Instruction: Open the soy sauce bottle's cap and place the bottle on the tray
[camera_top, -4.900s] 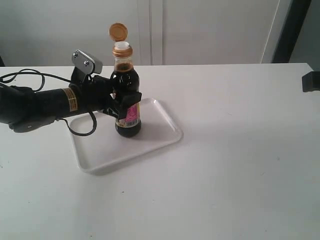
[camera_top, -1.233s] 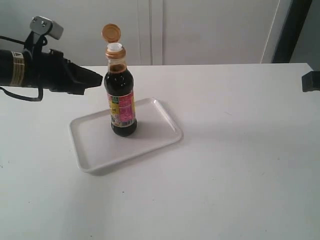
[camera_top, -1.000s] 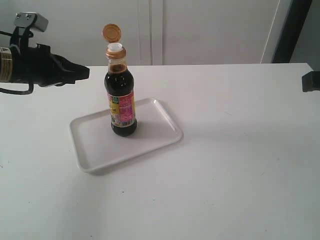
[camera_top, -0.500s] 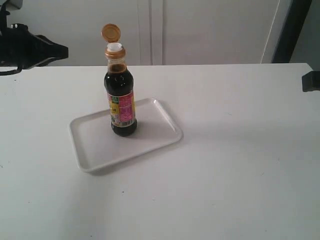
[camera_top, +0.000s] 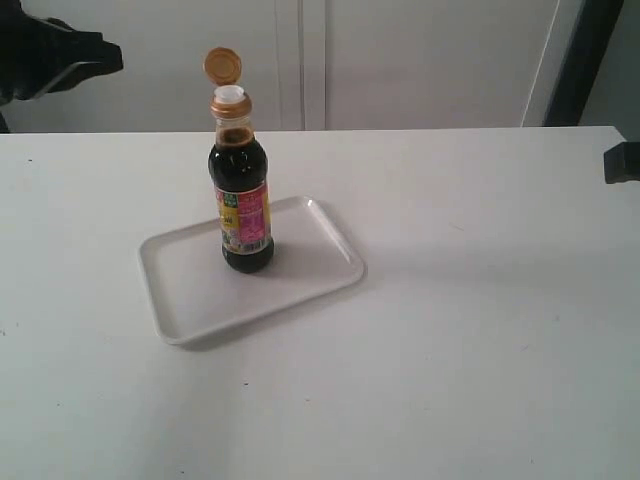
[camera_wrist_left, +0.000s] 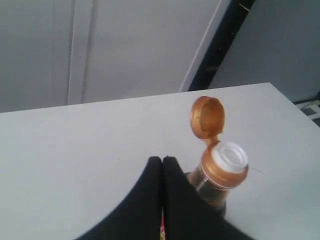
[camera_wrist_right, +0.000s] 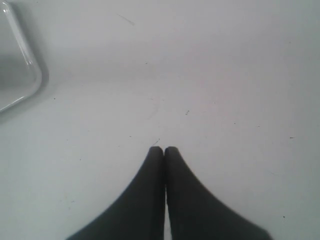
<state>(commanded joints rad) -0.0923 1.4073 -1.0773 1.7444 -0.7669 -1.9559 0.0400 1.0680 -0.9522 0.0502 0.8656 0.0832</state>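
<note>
The soy sauce bottle (camera_top: 243, 190), one only, stands upright on the single white tray (camera_top: 190, 300) on the bench (camera_top: 480, 330); its pink-and-yellow label's writing seems too small to read. The cap (camera_top: 222, 66) is flipped open. Left gripper (camera_wrist_left: 162, 159) hovers high, jaws clenched empty; right gripper (camera_wrist_right: 164, 149) likewise clenched, above bare bench.

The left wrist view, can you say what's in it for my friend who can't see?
A soy sauce bottle has its orange cap flipped open above a white spout. The robot's black left hand, fingers pressed shut and empty, sits in front of it over a white table.
</note>
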